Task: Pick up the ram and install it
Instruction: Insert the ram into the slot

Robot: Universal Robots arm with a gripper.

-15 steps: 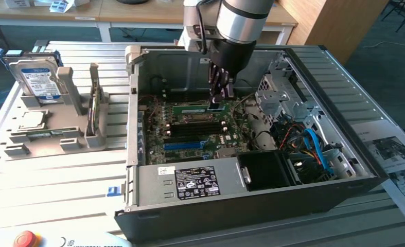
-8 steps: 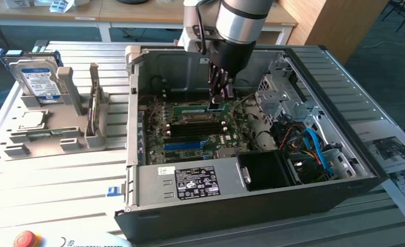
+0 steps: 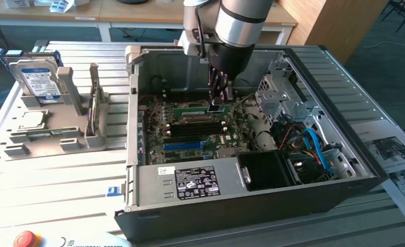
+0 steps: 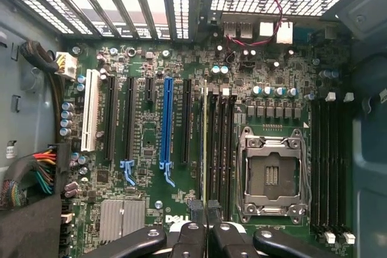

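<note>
Gripper point(image 4: 205, 211) clamped on ram point(image 4: 204, 143), edge-on at black slots point(image 4: 224, 149), inside open computer case point(image 3: 257, 211)

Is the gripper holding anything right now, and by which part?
Yes: the gripper is shut on the ram, pinching its flat faces along the upper edge, seemingly near one end.

We are in a robotics lab, a test cell for computer assembly. A slatted metal bench point(image 3: 51, 175) carries an open PC case point(image 3: 257, 206), and a robot arm point(image 3: 240, 25) reaches into it, its gripper point(image 3: 216, 103) pinching the ram point(image 4: 205, 143) over the motherboard point(image 4: 145, 167). Near the bench's edge on the exterior view's left, a grey fixture point(image 3: 51, 135) holds a hard drive point(image 3: 39, 81) upright. A red stop button point(image 3: 25, 239) sits at the near edge, and desks point(image 3: 65, 18) stand behind.
</note>
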